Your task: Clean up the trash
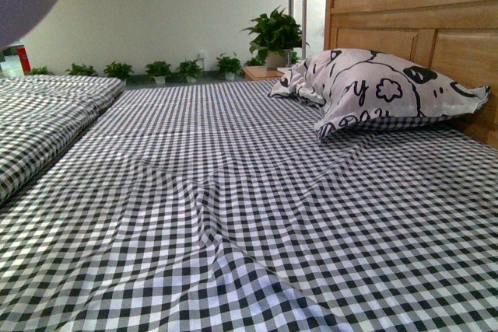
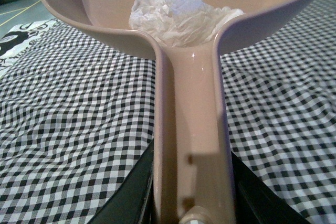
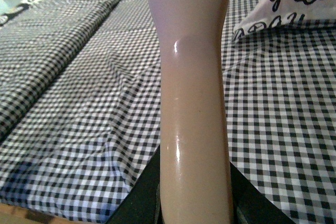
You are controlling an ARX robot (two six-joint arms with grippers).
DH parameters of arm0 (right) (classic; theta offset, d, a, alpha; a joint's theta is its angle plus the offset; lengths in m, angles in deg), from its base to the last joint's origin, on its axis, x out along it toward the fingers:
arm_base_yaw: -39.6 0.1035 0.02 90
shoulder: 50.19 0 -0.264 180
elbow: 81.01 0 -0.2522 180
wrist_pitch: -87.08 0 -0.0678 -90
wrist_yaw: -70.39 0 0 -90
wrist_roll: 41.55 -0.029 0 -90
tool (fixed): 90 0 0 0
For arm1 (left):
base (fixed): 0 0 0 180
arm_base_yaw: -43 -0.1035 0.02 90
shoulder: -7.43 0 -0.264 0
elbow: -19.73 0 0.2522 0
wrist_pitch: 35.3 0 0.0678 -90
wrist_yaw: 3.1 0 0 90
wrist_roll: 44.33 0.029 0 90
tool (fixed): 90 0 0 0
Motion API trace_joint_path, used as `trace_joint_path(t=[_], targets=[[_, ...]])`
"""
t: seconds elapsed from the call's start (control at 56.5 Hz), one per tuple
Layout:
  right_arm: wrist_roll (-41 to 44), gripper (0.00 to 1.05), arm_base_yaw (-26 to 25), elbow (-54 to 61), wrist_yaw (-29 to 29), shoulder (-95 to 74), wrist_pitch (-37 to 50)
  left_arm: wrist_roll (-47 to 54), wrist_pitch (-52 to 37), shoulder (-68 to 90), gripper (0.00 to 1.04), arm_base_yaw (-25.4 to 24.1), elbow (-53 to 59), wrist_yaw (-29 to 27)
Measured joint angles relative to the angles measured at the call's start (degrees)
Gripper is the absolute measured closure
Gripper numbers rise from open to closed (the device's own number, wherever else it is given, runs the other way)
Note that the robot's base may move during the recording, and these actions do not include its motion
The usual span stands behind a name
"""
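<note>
- Left gripper (image 2: 191, 203) mostly below the left wrist picture's edge, jaws masked by the pink dustpan (image 2: 191, 108) handle
- Crumpled white trash (image 2: 176, 17) partly behind the pan's rim
- Pale handle (image 3: 194, 93) runs off both edges, covering the right gripper (image 3: 194, 208)
- Pillow (image 3: 286, 1) cropped at the corner

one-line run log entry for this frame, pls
stage: trash collected | left gripper: shut on dustpan handle | tissue wad: in dustpan | right gripper: shut on pink handle | bed sheet: no trash visible

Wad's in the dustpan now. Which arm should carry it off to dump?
Left. Its gripper holds the dustpan handle, with the tissue wad inside the pan. The right gripper holds only a plain pink handle.
</note>
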Motion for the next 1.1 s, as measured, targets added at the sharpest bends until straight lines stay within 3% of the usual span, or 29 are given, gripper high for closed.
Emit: trace_joint_path(t=[0.177, 0.283, 0.46, 0.549, 0.885, 1.097], targets=[[-4.70, 0.86, -1.86, 2.12, -3.17, 6.95, -0.39, -1.11, 4.02, -9.16, 0.78, 2.51, 0.85, -3.08], [-9.42, 0.86, 0.02, 3.34, -2.91, 12.68, -1.11, -1.79, 7.76, -15.39, 0.78, 4.17, 1.31, -5.64], [-16.15, 0.86, 11.85, 5.29, 7.89, 22.45, -4.57, -2.03, 15.67, -25.94, 0.78, 10.75, 3.48, -10.99], [-17.57, 0.86, 14.34, 5.60, 11.91, 24.96, -5.44, -2.12, 17.70, -29.18, 0.78, 13.31, 4.57, -14.19], [-19.98, 0.86, 11.67, 6.62, 21.14, 26.84, -9.73, -2.71, 15.13, -31.71, 0.78, 19.30, 7.98, -23.76], [-19.89, 0.86, 11.39, 6.99, 25.97, 28.02, -10.05, -3.17, 14.91, -31.93, 0.78, 20.46, 8.28, -24.20]])
